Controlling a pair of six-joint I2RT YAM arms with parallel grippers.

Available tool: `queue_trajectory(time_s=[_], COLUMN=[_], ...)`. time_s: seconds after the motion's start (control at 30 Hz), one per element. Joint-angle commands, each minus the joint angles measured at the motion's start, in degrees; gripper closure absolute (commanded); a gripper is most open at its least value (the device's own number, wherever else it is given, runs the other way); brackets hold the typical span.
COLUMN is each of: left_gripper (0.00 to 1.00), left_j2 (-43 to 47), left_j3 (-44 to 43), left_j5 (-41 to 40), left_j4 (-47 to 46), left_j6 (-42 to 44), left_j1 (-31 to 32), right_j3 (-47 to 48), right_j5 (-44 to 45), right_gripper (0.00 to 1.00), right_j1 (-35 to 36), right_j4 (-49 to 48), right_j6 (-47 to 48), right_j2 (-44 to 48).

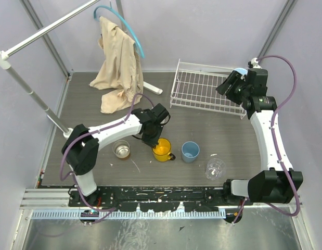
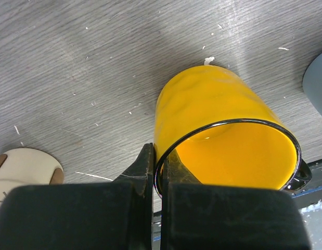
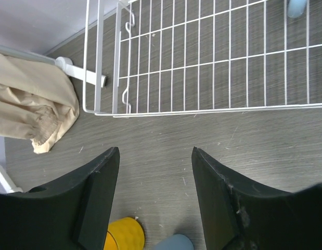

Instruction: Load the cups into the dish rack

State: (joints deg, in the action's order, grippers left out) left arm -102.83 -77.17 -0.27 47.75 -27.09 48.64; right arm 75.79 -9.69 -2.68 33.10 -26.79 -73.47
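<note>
My left gripper (image 1: 153, 139) is shut on the rim of the yellow-orange mug (image 1: 162, 150), which stands at the middle front. In the left wrist view one finger is outside the mug (image 2: 223, 120) and one inside, gripper (image 2: 159, 156). The cream and brown cup (image 1: 121, 149) stands to its left, the small light blue tumbler (image 1: 190, 151) to its right, and the clear glass cup (image 1: 215, 168) further right. The white wire dish rack (image 1: 202, 88) lies at the back right. My right gripper (image 1: 226, 86) hangs open and empty over its right end, gripper (image 3: 155, 153). A light blue cup (image 3: 296, 6) shows inside the rack (image 3: 202, 62).
A beige cloth (image 1: 116, 62) hangs from a white pole stand (image 1: 30, 94) at the back left and reaches the table. The stand's white foot bar (image 1: 150, 87) lies just left of the rack. Grey walls close the table on three sides.
</note>
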Motion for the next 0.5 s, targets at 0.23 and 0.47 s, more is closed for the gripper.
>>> queue_trajectory(time_s=[0.23, 0.47], left_gripper=[1.00, 1.00], left_j2=[13.55, 23.83], left_j3=[-5.75, -3.76], left_j5=[1.51, 9.32], left_j4=[-2.06, -11.18], left_j6=[4.26, 8.88], left_j1=[-5.03, -14.54], right_j3=[3.13, -1.24], right_j5=[-13.95, -26.09], right_gripper=[0.37, 0.37], right_j1=[1.08, 3.74], right_j4=[-6.43, -14.04], right_j6=[-5.93, -17.04], right_j2=[-0.61, 0.99])
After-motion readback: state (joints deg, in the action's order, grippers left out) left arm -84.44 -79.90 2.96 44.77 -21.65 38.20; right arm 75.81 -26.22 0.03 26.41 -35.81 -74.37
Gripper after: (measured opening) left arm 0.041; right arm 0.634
